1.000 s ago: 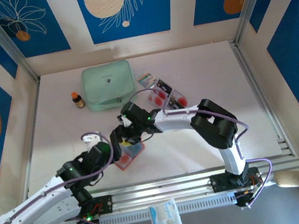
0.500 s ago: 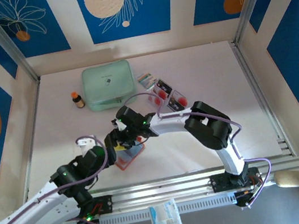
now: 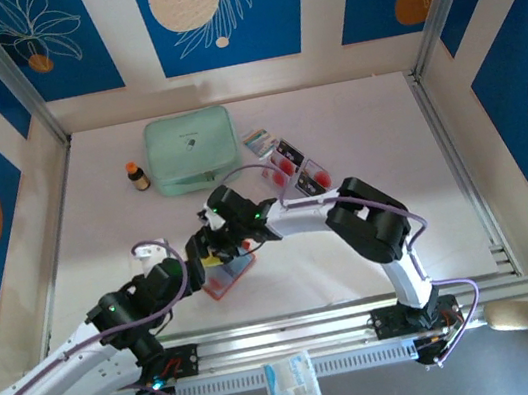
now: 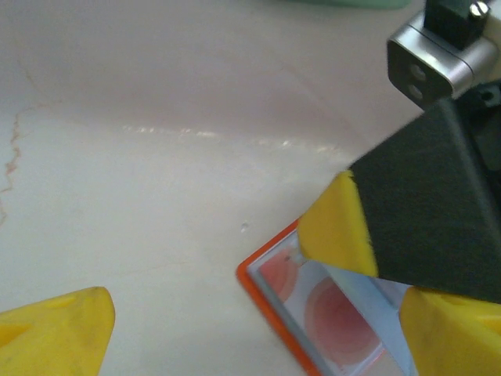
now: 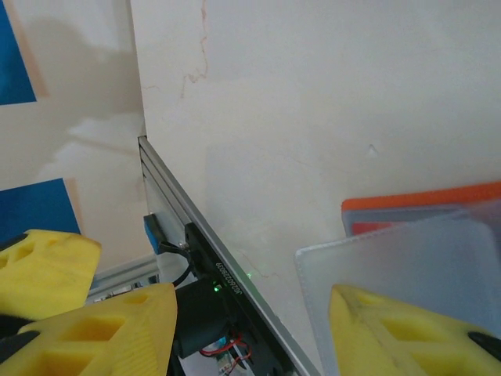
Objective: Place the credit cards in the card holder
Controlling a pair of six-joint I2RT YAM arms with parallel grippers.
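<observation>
Left arm: reaches from its base up and right, wrist low over the near part of the table (image 3: 361, 110). Left gripper (image 4: 254, 315) has its jaws spread wide with nothing between them. It hovers at the holder's (image 4: 260, 298) left corner.

Right arm: elbow bent sharply, forearm running leftward across the table toward the left arm. Right gripper (image 5: 252, 313) has its jaws partway apart, nothing clamped. In the left wrist view one of its yellow fingers (image 4: 335, 235) lies over the edge of the top sleeve (image 5: 407, 266). Cannot tell if it presses down.

Holder: lies flat and open, near-centre of the table, between the two grippers and well in front of the mint pouch (image 3: 191, 150). Orange rim, frosted greyish sleeves fanned one over another. A red circle shows through the sleeves, with a fainter one beside it.

Cards (image 3: 285, 159): two lie loose on the table, side by side, right of the pouch and well apart from the holder. Red circles face up.
</observation>
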